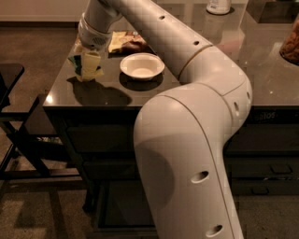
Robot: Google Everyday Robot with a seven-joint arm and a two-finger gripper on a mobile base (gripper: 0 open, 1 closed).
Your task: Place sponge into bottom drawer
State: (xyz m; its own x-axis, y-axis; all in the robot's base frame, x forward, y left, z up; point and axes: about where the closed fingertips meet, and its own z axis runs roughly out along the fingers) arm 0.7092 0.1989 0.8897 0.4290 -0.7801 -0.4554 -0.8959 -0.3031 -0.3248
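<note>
My gripper [88, 65] hangs from the arm's wrist over the left end of the dark counter [93, 95]. It is shut on the sponge [76, 61], whose dark green and pale yellow show between the fingers, a little above the countertop with a shadow beneath it. The bottom drawer [101, 205] is pulled out near the floor below the counter. Its dark inside is partly hidden by my arm.
A white bowl [141, 66] sits right of the gripper and a crinkly snack bag [124, 41] lies behind it. A white container [218, 5] and a jar [290, 44] stand further right. A black chair [11, 116] stands left of the counter. My large arm fills the foreground.
</note>
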